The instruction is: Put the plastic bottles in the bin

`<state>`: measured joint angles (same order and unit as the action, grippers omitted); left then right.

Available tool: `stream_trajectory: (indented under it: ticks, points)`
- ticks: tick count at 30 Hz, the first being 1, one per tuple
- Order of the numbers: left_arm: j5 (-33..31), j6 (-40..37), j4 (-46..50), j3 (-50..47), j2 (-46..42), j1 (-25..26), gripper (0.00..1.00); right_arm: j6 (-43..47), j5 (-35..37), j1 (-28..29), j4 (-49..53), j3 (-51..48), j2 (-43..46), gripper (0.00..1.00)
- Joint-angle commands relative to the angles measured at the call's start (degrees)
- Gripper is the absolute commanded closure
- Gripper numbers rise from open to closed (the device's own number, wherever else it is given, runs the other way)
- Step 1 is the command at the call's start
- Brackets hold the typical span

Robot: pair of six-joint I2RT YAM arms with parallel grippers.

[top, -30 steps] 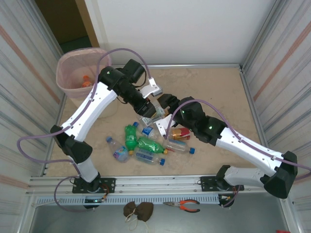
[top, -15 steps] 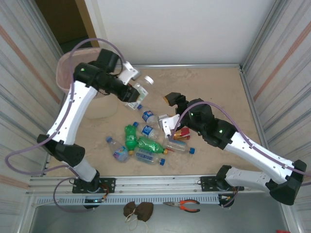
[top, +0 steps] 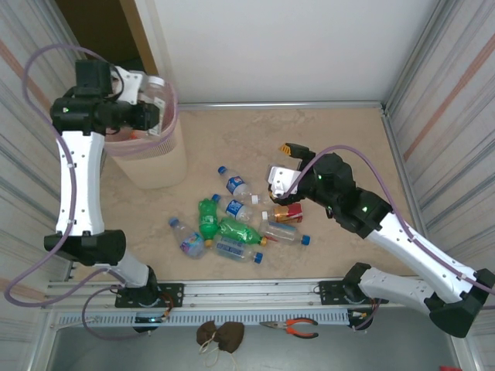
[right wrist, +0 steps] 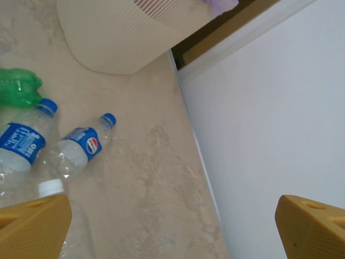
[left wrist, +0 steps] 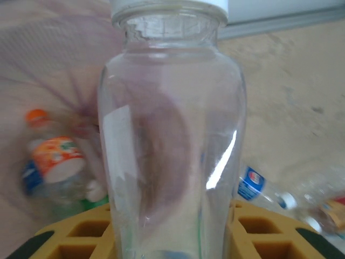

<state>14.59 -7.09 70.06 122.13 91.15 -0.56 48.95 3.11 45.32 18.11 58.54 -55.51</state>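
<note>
My left gripper (top: 148, 116) is raised at the rim of the pale pink bin (top: 151, 166) and is shut on a clear bottle with a white cap (top: 158, 93). In the left wrist view this bottle (left wrist: 172, 135) stands upright between the yellow fingers (left wrist: 70, 240), over the bin's liner (left wrist: 54, 65). An orange-labelled bottle (left wrist: 51, 159) lies inside. My right gripper (top: 282, 164) hangs open over the floor, right of the pile. Several plastic bottles lie there: blue-capped ones (top: 232, 184), green ones (top: 207, 218) and a red-labelled one (top: 288, 212). The right wrist view has a Pepsi bottle (right wrist: 81, 145).
Corrugated walls close both sides and a white wall (right wrist: 269, 108) stands at the back. Bare floor (top: 332, 139) lies behind and right of the pile. The bin's wall (right wrist: 118, 38) is at the far left. Pliers (top: 292, 328) rest in front of the arm bases.
The left arm swung up and left, carrying the clear bottle from the middle of the floor to the bin's rim. The right gripper opened wider and drew back to the right.
</note>
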Motion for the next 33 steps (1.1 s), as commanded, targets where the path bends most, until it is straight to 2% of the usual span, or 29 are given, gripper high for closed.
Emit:
stream_trajectory:
  ticks: [1,7,13,23,28,33]
  points:
    - [-6.8,1.3,-1.0,4.3,2.7,-2.4,0.67,-5.0,-1.7,-0.7,1.5,1.7,-0.4,0.04]
    - [-16.8,0.3,-1.0,9.6,9.3,-4.3,0.66,-5.7,-2.2,-0.7,2.4,1.5,-0.8,0.04]
    - [-22.4,-1.1,2.1,13.3,16.1,-5.9,0.66,-6.9,-3.3,-0.7,2.6,0.2,-1.8,0.04]
    - [-21.7,-0.3,2.7,5.9,20.3,-8.7,0.66,-7.4,-4.4,-0.7,1.8,-1.6,-1.8,0.04]
    - [-16.9,1.3,2.2,1.7,22.6,-10.4,0.66,-7.2,-4.7,-0.7,0.9,-2.5,-1.9,0.04]
    - [-17.2,1.7,1.1,-1.9,24.6,-10.7,0.65,-7.0,-5.2,-0.6,0.7,-2.5,-2.5,0.04]
